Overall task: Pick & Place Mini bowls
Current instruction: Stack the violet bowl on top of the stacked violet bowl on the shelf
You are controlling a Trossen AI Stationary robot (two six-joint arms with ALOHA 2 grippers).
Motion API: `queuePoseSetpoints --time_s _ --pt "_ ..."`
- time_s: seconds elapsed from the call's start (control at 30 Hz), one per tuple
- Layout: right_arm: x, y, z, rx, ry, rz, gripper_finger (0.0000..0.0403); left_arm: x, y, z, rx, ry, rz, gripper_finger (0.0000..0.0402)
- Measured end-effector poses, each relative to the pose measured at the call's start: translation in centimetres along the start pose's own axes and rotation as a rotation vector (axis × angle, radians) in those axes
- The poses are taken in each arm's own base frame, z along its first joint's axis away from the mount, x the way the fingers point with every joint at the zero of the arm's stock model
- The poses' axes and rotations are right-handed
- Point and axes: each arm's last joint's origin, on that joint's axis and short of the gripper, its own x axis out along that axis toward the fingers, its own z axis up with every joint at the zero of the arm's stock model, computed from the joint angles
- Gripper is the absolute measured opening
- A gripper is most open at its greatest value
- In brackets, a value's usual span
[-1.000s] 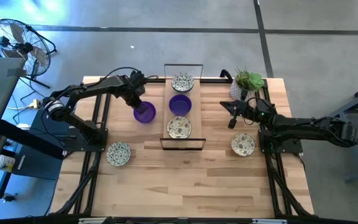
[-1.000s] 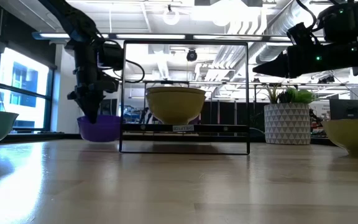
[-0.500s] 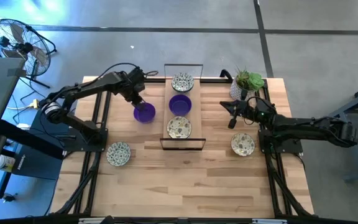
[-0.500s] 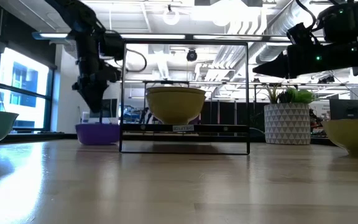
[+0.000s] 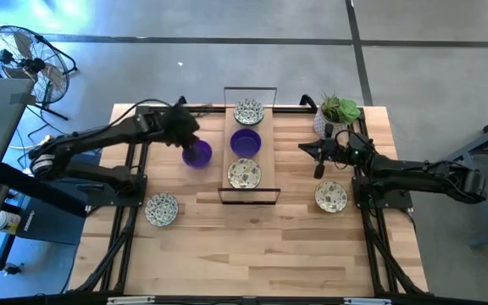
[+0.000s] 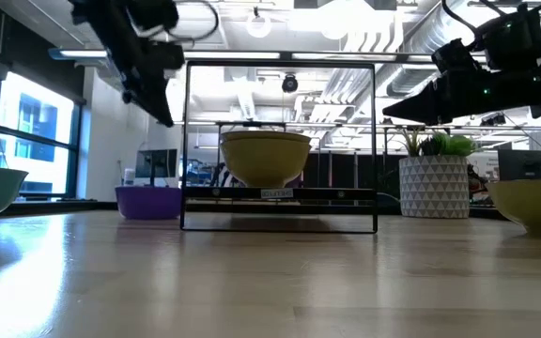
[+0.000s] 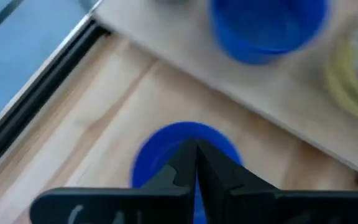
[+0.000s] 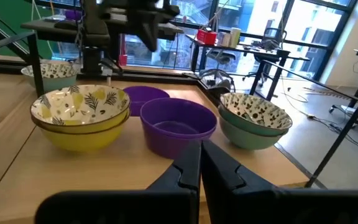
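A wooden table [image 5: 252, 229] is seen from above, with a thin wire frame rack [image 5: 250, 146] at its centre. Three stacks of mini bowls sit in a row inside the rack: speckled bowls at the far end [image 5: 248, 112], purple bowls in the middle [image 5: 245, 142], and speckled bowls at the near end [image 5: 244, 174]. In the low view only the near one [image 6: 265, 157] shows, looking yellow from the side and hiding the two behind it.

A loose purple bowl [image 5: 196, 154] rests on the table just left of the rack. The left gripper [image 5: 190, 135] hangs above its far edge without touching it; the low view shows the gripper [image 6: 162, 111] raised clear of the bowl [image 6: 148, 200]. The left wrist view is blurred, yet its fingers [image 7: 182, 163] appear pressed together with nothing between them.

Two more speckled bowls stand on the table: one near the left front [image 5: 161, 208], one on the right [image 5: 331, 196]; both are cut off at the edges of the low view.

The right gripper [image 5: 317, 158] waits to the right of the rack, near a white pot with a green plant [image 5: 336, 113]. Its fingers [image 8: 188, 172] are closed together and empty.
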Motion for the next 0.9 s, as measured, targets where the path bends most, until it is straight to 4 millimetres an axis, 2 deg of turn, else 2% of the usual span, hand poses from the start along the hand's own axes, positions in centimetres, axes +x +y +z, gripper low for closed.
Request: queuePoseSetpoints --time_s 0.17,0.27,0.43,0.6,0.7,0.9 --pt "0.0 0.0 0.0 -0.002 -0.002 0.0 0.0001 -0.6 -3.0 -1.3 0.123 0.08 -0.083 0.0004" --pt "0.0 0.0 0.0 -0.005 -0.002 -0.002 0.0 -0.6 -4.6 -1.9 0.132 0.118 -0.086 0.0007" --pt "0.0 -0.1 0.0 -0.008 0.001 -0.02 0.0 0.3 -6.6 -2.5 0.156 0.165 -0.053 0.0051" --pt "0.0 -0.1 0.0 -0.008 0.001 -0.021 0.0 2.0 -7.2 -3.0 0.16 0.258 -0.026 0.0123" --pt "0.0 -0.1 0.0 -0.007 0.004 -0.021 0.0 3.3 -7.3 -3.7 0.197 0.243 -0.016 0.0156" --pt "0.0 -0.1 0.0 -0.01 0.007 -0.022 0.0 5.1 -6.7 -5.6 0.223 0.249 -0.009 0.0174"
